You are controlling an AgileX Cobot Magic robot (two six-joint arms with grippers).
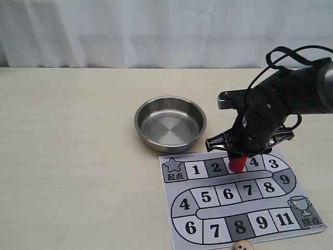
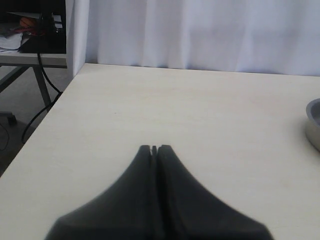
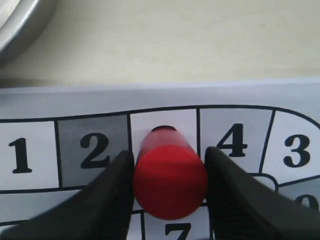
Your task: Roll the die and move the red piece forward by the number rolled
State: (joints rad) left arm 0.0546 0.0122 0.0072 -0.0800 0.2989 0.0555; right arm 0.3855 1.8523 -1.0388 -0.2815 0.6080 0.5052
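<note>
The red piece [image 1: 238, 163], a plain red cylinder, stands on the square between 2 and 4 in the top row of the printed board [image 1: 169, 200]. My right gripper [image 1: 239, 158] comes down on it from above, and in the right wrist view the gripper [image 3: 169, 162] has a finger pressed against each side of the red piece [image 3: 170, 180]. The die [image 1: 240, 246], a pale cube with dark pips, lies on the table just past the board's near edge, cut off by the frame. My left gripper [image 2: 154, 148] is shut on nothing over bare table and is out of the exterior view.
A steel bowl [image 1: 151, 139] sits beside the board's top left corner, empty; its rim shows in the left wrist view [image 2: 314, 125] and the right wrist view [image 3: 15, 25]. The board [image 3: 150, 97] has a star start square and a trophy end square [image 1: 306, 208].
</note>
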